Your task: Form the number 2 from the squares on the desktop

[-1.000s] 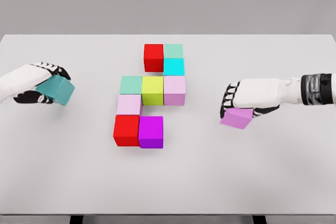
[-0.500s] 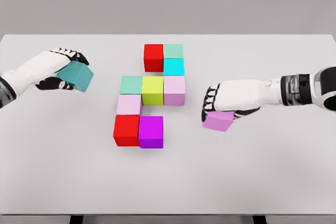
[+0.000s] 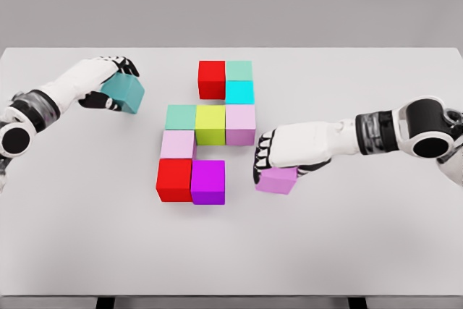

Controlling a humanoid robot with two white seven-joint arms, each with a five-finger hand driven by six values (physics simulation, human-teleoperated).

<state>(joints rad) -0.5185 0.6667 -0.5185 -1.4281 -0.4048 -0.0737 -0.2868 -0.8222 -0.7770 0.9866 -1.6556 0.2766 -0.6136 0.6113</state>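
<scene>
A cluster of nine blocks sits at the middle of the table, stepped from a pair at the back through a row of three to a pair at the front. Left of the rear pair, the left hand holds a block. Right of the front pair, near it, the right hand holds another block.

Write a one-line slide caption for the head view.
Both hands carry cubes toward a partly built block "2": left hand holds a teal cube, right hand a violet cube.
</scene>
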